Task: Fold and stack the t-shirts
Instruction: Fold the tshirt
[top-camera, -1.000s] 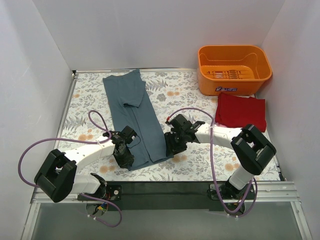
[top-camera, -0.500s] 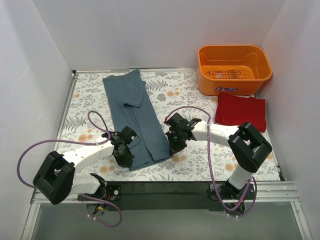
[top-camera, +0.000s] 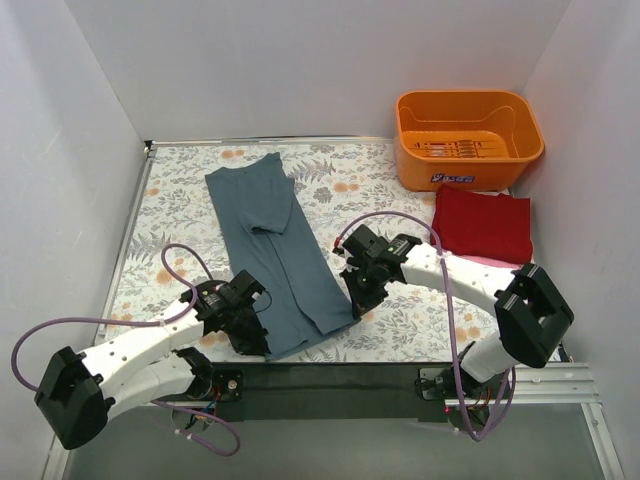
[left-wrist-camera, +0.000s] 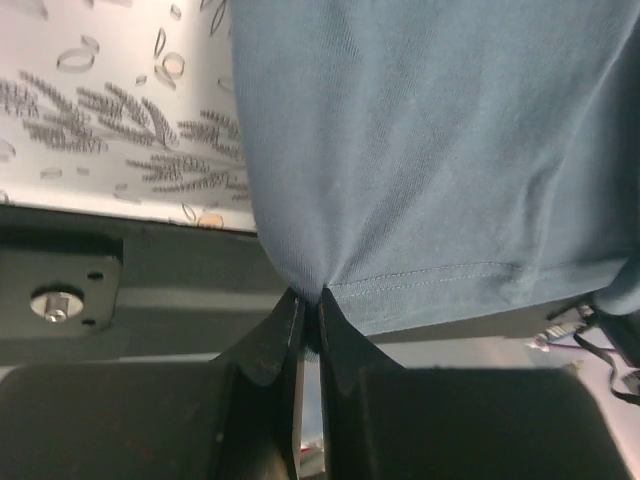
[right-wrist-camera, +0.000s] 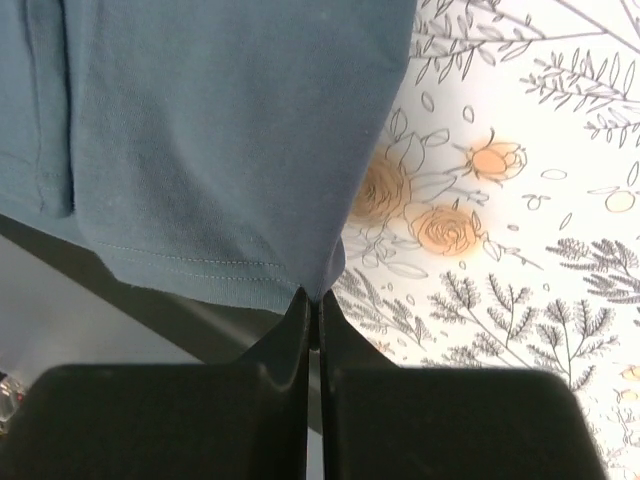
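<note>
A slate blue-grey t-shirt (top-camera: 275, 250) lies as a long narrow strip down the flowered table (top-camera: 170, 200). My left gripper (top-camera: 250, 338) is shut on its near left hem corner, and the cloth (left-wrist-camera: 430, 150) hangs from the pinched tips (left-wrist-camera: 310, 310). My right gripper (top-camera: 357, 303) is shut on the near right hem corner, where the hem (right-wrist-camera: 210, 150) meets its tips (right-wrist-camera: 315, 305). A folded dark red t-shirt (top-camera: 482, 224) rests at the right, with a pink edge (top-camera: 480, 261) showing under its near side.
An orange plastic basket (top-camera: 468, 137) stands at the back right corner. White walls close in the left, back and right sides. A dark rail (top-camera: 330, 378) runs along the table's near edge between the arm bases.
Both grippers have closed on the shirt's near hem corners and drawn them toward the table's near edge. The blue-grey strip now reaches further forward and lies straighter.
</note>
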